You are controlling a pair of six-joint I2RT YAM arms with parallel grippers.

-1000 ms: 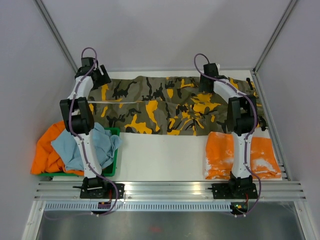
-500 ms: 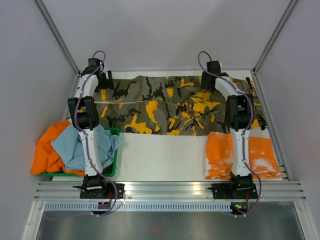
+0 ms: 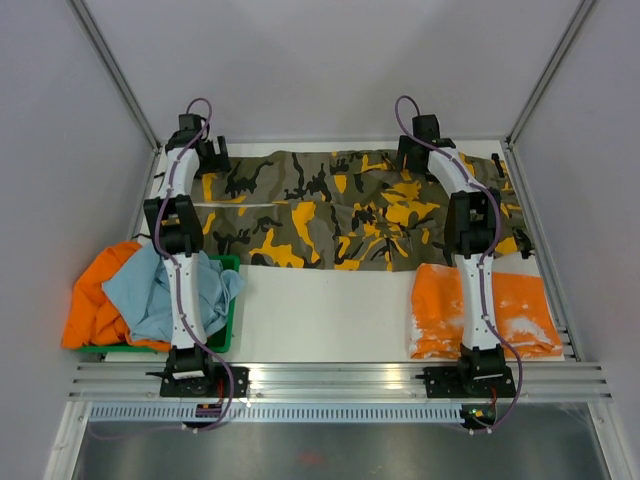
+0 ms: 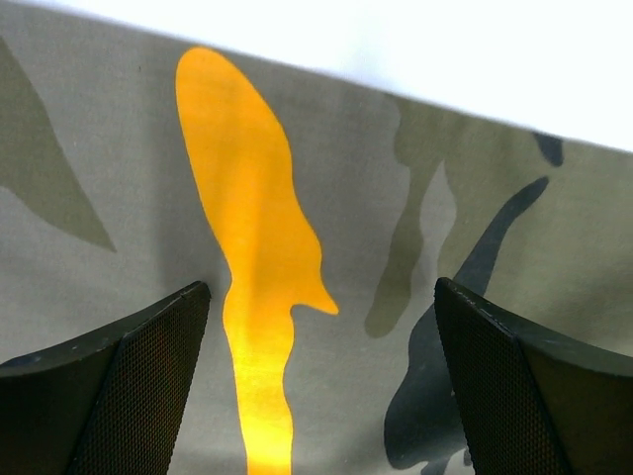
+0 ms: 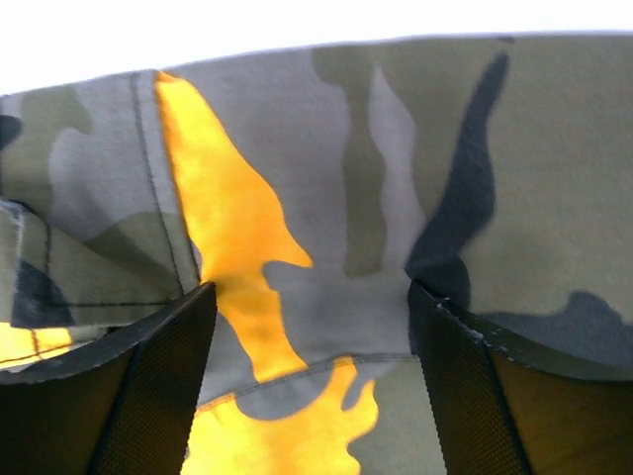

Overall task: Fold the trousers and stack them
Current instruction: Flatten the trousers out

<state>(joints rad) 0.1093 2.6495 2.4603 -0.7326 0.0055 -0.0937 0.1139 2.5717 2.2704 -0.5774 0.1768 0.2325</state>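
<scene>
In the top view the left hand (image 3: 198, 150) and right hand (image 3: 416, 150), at the upper edge of the trousers (image 3: 310, 205), are too small to show their fingers. The right arm (image 3: 470, 230) hides a strip of the trousers and of the orange cloth (image 3: 525, 310) at lower right. In both wrist views the fingers (image 4: 138, 386) run off the bottom edge; the bench (image 4: 445, 59) at the top is washed out white.

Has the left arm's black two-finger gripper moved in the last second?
Yes. The left gripper has edged toward the white table's far edge, over the camouflage cloth trousers.
</scene>
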